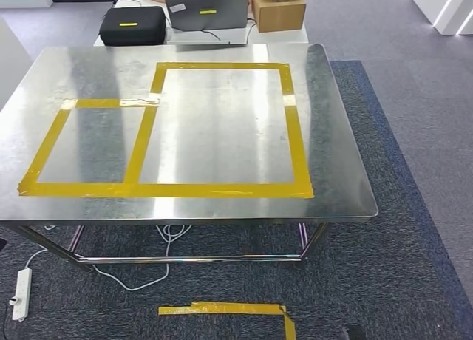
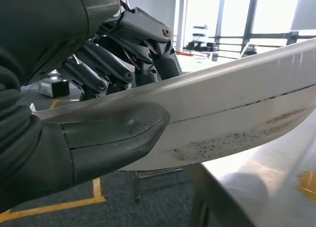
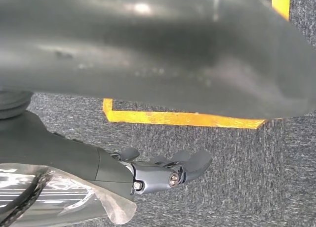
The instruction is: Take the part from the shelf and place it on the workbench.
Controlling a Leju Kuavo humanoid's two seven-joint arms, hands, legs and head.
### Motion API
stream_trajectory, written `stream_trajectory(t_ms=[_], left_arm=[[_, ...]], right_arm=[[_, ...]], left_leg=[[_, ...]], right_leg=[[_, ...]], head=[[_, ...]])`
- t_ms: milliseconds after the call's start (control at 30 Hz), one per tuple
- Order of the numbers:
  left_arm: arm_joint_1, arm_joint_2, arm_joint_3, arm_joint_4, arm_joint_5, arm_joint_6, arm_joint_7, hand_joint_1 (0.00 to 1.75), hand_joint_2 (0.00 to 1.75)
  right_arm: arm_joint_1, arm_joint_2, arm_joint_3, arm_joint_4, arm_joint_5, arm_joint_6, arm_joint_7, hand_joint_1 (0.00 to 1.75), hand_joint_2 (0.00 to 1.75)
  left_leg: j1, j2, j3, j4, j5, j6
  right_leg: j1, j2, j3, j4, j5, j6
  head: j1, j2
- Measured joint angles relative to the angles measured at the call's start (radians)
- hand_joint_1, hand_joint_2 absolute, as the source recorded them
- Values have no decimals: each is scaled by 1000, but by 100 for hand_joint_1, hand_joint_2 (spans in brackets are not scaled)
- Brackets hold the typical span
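The table (image 1: 335,133) is a big flat sheet of shiny metal with rounded corners, on thin metal legs. Yellow tape (image 1: 217,189) marks two boxes on its top, a big square one on the right and a smaller one on the left. The floor is dark blue carpet (image 1: 401,266) with a rough, speckled feel, and more yellow tape (image 1: 223,308) is stuck on it near the robot. A white power strip (image 1: 21,293) lies on the carpet at the near left, with white cords (image 1: 167,236) looping under the table. Far behind the table sit a black case (image 1: 133,26), a grey laptop (image 1: 205,7) and a brown cardboard box (image 1: 278,11).

The part (image 2: 238,118) is a long, curved, smooth white panel (it looks like hard plastic or painted metal). It has a thin dark seam along it and a patch of small dark specks. In the left wrist view it is held up in the air just beside the shiny table edge, not lying on it.

The left hand (image 2: 111,103) grasps the part, with its thick grey thumb (image 2: 119,138) pressed on one face and its dark fingers (image 2: 111,69) curled over the other.

In the right wrist view the right hand's thumb is a blurry grey shape over the carpet. The right hand (image 3: 164,170) has its fingers stretched out straight over the carpet; it does not hold the part.
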Motion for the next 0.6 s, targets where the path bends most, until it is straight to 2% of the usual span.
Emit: stream_trajectory(t_ms=[167, 333, 467, 600], left_arm=[[-141, 0, -246, 92, -90, 27, 71, 175, 175], [-263, -34, -473, 163, -166, 27, 115, 175, 175], [-319, -75, -603, 186, -194, 23, 128, 175, 175], [-342, -106, -677, 196, -199, 22, 132, 175, 175]], right_arm=[[-1, -8, 0, 0, 9, 8, 5, 0, 0], [-2, -17, 0, 0, 16, 15, 9, 0, 0], [-3, -18, 0, 0, 21, 17, 13, 0, 0], [-4, -18, 0, 0, 22, 18, 15, 0, 0]], left_leg=[[-1, 0, -1, 1, 2, 3], [-3, 2, -2, 1, 3, 4], [-4, 2, -2, 1, 3, 4], [-4, 4, -2, 1, 3, 4]], right_leg=[[-1, 0, 10, 0, 4, 3], [-2, 4, 10, 0, 7, 5], [-3, 4, 10, 0, 7, 5], [-3, 6, 9, 0, 7, 5]], head=[[0, 0], [0, 0], [0, 0], [0, 0]])
